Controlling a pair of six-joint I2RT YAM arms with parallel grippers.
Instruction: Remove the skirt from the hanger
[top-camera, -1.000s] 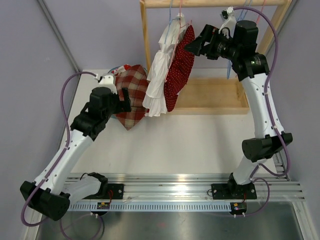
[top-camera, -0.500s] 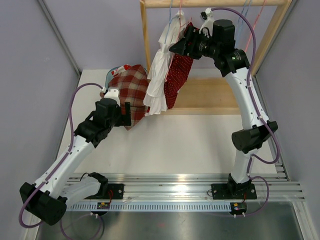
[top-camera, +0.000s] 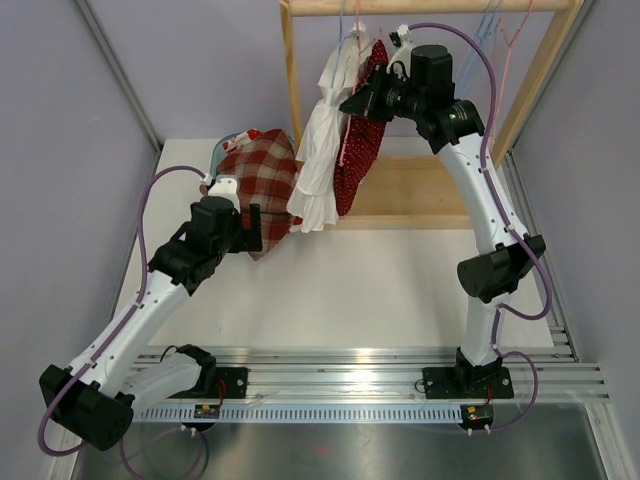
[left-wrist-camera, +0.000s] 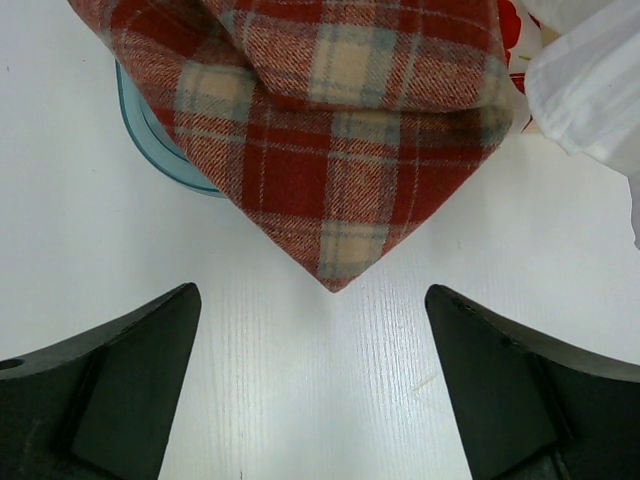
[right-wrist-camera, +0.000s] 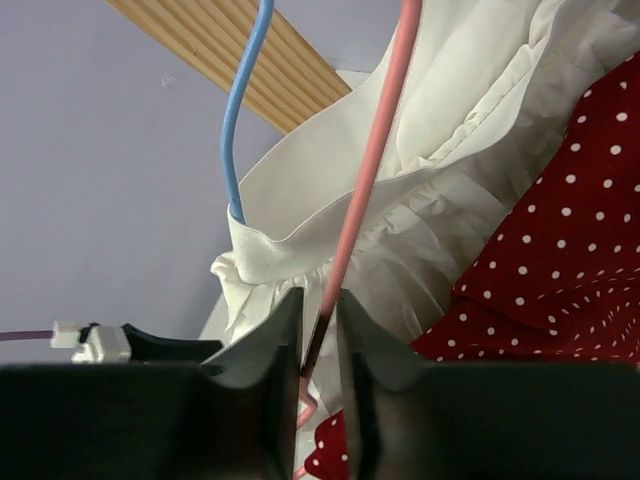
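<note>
Right gripper (right-wrist-camera: 319, 305), jaws narrow, straddles the wire of the pink hanger (right-wrist-camera: 366, 190) beside the red dotted skirt (right-wrist-camera: 560, 260); contact unclear.

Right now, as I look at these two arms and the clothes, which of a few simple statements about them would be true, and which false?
1. The left gripper is open and holds nothing. True.
2. The plaid cloth hangs from a hanger. False: it lies on the table.
3. The pink hanger wire runs between the fingers of the right gripper. True.
4. The white garment hangs from the pink hanger. False: it hangs from the blue hanger.
5. The red dotted skirt lies on the table. False: it hangs at the wooden rack.
</note>
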